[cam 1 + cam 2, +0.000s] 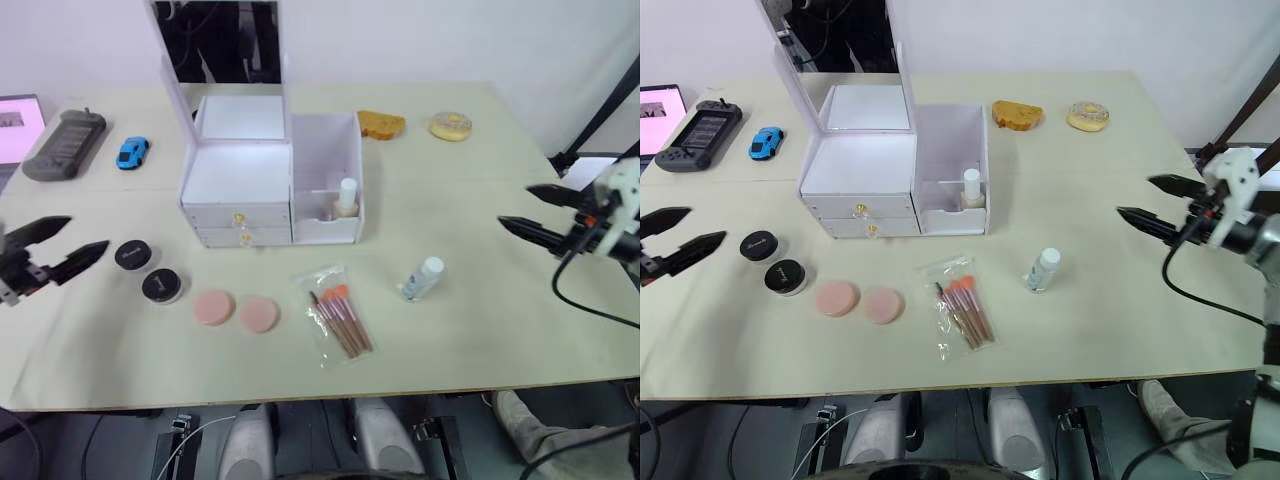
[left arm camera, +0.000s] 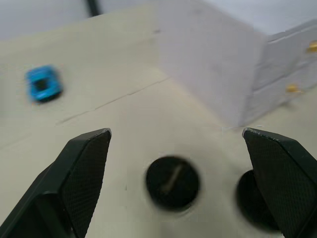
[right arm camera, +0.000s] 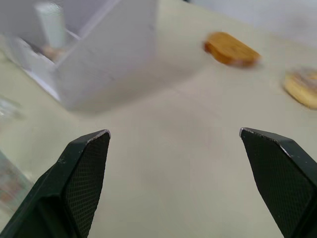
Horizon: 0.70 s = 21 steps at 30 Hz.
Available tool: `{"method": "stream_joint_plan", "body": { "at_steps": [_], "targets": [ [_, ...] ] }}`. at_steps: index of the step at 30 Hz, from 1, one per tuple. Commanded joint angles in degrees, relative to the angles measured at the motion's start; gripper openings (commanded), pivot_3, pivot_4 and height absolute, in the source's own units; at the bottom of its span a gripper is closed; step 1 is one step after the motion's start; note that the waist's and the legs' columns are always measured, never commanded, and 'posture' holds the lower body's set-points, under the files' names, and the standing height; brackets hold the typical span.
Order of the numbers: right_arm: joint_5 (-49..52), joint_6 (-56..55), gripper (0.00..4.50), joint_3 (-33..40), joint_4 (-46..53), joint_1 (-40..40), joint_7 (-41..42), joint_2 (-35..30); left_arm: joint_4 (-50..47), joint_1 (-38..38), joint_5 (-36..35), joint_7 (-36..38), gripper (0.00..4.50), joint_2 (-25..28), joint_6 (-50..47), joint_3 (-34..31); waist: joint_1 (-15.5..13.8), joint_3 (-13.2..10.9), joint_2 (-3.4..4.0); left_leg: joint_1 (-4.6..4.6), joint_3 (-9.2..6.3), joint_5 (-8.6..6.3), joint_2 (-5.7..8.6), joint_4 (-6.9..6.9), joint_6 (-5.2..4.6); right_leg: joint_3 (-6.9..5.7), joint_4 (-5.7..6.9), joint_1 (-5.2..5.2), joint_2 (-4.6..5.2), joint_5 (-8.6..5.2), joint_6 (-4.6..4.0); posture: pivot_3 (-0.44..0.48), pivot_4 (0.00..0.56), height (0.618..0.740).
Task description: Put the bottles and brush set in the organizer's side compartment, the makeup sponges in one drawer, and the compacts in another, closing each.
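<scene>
White organizer holds the beige bottle upright in its side compartment; we see the clear bottle, brush set, sponges and compacts on the table. Left gripper and right gripper hover spread, empty.

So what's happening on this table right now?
A robot is partway through tidying cosmetics into a white organizer. The beige bottle already stands in the side compartment. Left out on the table: the clear bottle standing upright, the brush set, two pink sponges and two black compacts. Both drawers look shut. The left claw hovers open beside the compacts; the right claw hovers open, holding nothing.
</scene>
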State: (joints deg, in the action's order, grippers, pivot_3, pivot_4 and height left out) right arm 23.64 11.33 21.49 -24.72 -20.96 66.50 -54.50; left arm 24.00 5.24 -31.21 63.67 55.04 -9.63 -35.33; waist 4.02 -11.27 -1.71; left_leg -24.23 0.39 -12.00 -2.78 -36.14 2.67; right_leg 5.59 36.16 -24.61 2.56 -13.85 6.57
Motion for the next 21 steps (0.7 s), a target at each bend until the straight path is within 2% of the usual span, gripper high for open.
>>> {"method": "stream_joint_plan", "body": {
  "at_steps": [1,5,14,16,21],
  "targets": [
    [-0.71,-5.68,4.44,3.72,-5.50,2.15,-0.30,-1.22,5.48,-0.37,-0.22,2.27,4.50,1.88,3.15,-3.83,-0.01,0.00,0.00,0.00,0.03,0.00,0.00,-0.01,0.00,0.00,0.00,0.00,0.03,0.00,0.00,0.000,0.150,0.738],
    [-1.57,-9.57,4.44,4.08,-8.48,3.89,-0.86,-1.45,11.59,-0.58,1.06,2.94,4.50,2.85,5.99,-4.56,0.08,0.00,0.00,0.03,0.05,0.00,0.01,-0.02,0.01,0.00,0.02,0.00,0.05,0.02,-0.03,0.000,0.150,0.738],
    [0.22,-7.33,4.44,3.27,-5.24,2.31,-0.45,-1.12,11.41,0.59,0.81,4.12,4.50,3.00,6.84,-3.48,0.05,0.00,0.00,0.16,0.11,-0.01,-0.03,0.01,0.01,0.03,0.05,0.04,0.05,0.06,-0.10,0.000,0.150,0.738],
    [1.28,-5.41,4.44,3.21,-3.94,1.70,0.45,-1.37,10.11,1.00,0.47,4.20,4.50,2.95,6.31,-3.35,0.04,0.00,0.00,0.16,0.13,-0.01,-0.03,0.02,0.01,0.03,0.05,0.04,0.06,0.06,-0.10,0.000,0.150,0.738],
    [8.14,9.13,4.44,2.64,10.97,1.38,4.44,-5.35,-5.53,2.51,-5.94,6.09,4.50,3.09,-3.99,-1.65,-0.16,-0.01,0.02,0.11,0.14,0.00,-0.05,-0.02,0.01,0.03,0.08,0.04,0.08,0.06,-0.09,0.000,0.150,0.738]
  ]
}}
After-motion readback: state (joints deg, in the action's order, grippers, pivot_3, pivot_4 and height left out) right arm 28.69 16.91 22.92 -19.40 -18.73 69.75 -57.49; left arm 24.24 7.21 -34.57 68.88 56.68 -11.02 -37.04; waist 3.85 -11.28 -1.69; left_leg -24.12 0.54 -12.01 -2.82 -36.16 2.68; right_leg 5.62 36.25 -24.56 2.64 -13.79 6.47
